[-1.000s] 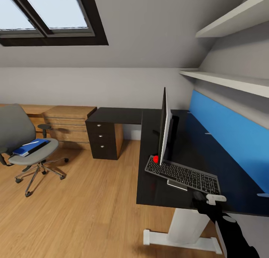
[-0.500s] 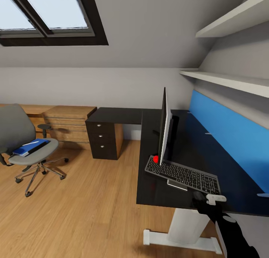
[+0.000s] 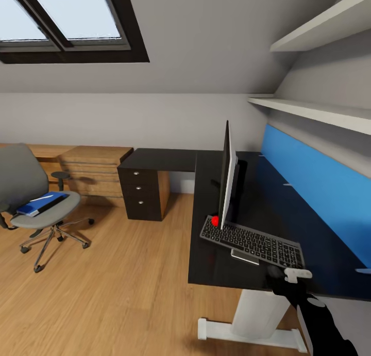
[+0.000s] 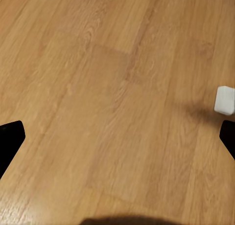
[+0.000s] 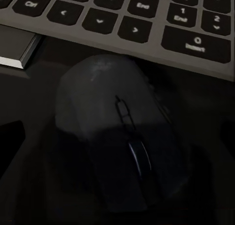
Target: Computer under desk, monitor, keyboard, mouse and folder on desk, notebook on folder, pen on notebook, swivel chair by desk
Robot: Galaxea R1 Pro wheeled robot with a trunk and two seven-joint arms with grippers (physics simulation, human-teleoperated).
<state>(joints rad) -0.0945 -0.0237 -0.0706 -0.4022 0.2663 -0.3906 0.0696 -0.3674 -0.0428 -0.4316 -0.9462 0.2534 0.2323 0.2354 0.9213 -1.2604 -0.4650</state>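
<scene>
Across the last second almost nothing on the counter [image 3: 216, 273] has shifted: the keyboard [image 3: 251, 240] lies as before in front of the monitor [image 3: 225, 179], and the right end effector [image 3: 286, 274] stays at the keyboard's near end. Only the swivel chair [image 3: 32, 201] sits very slightly further toward the edge of the head view — likely a small camera drift, not a move of the chair.

The right wrist view looks down on the mouse [image 5: 120, 129], a dark shape resting on the black counter just beside the keyboard's number pad. The finger tips sit wide at the frame edges, so the end effector reads as apart, with nothing gripped. The mouse step therefore appears finished, or nearly so.

The left wrist view shows wooden floor [image 4: 112, 102] between spread fingers — that end effector is also apart and idle.

The folder [image 3: 37, 203] lies on the chair seat, well apart from the counter, with a thin white pen [image 3: 43, 196] on it. Open floor separates chair and counter; the wooden drawer unit [image 3: 95, 173] stands behind.
</scene>
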